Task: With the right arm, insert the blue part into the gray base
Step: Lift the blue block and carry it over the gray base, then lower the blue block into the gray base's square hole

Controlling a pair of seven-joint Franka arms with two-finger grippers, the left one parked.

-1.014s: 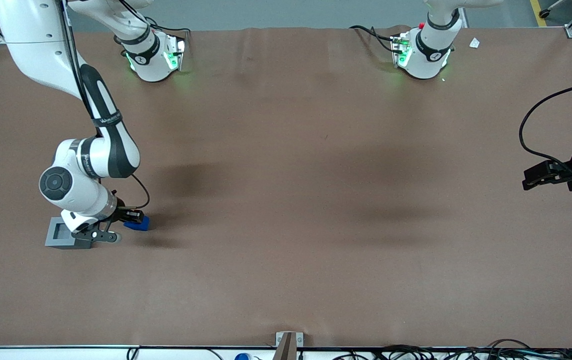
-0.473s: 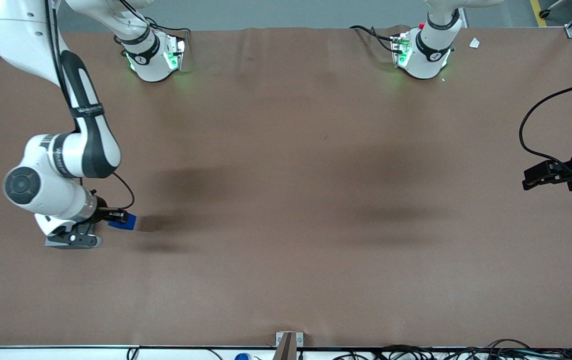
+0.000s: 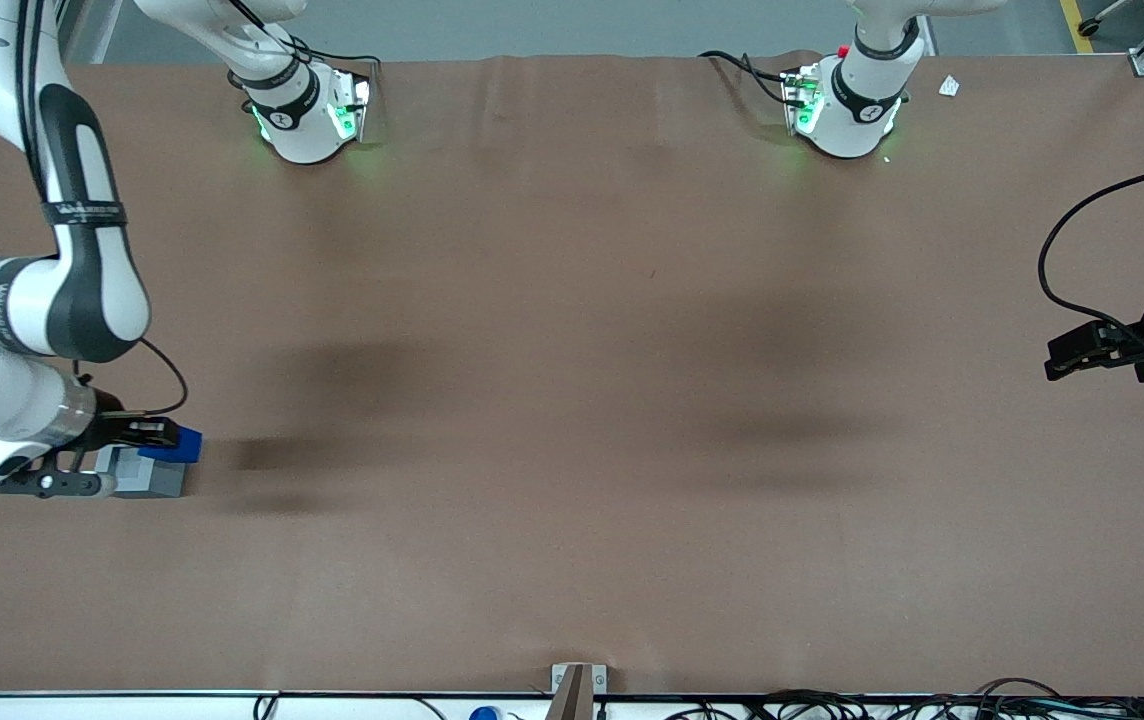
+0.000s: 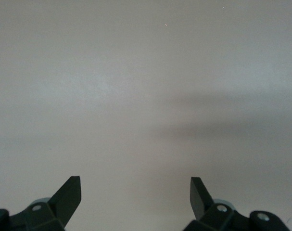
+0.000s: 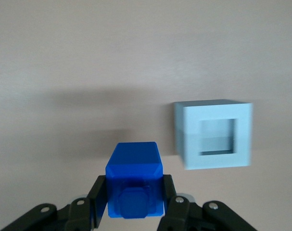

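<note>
Front view, at the working arm's end of the brown table (image 3: 572,400): the right arm (image 3: 27,310) bends down over the table edge, its wrist ending in the gripper (image 3: 160,436), which hangs above the mat with its fingers closed on the blue part (image 3: 175,444). The blue part is held clear of the table surface and shows just above one upper corner of the gray base (image 3: 147,474), which rests flat on the mat and is partly covered by the wrist. Wrist view of the working arm: the gripper (image 5: 135,199) clamps the blue part (image 5: 134,185) between its two black fingers (image 5: 98,195), one on each side face, the stepped nub facing the camera. The gray base (image 5: 214,134) stands beside the held part and apart from it, not yet under it; its square recess opens upward and holds nothing. A soft shadow falls on the mat near the blue part.
</note>
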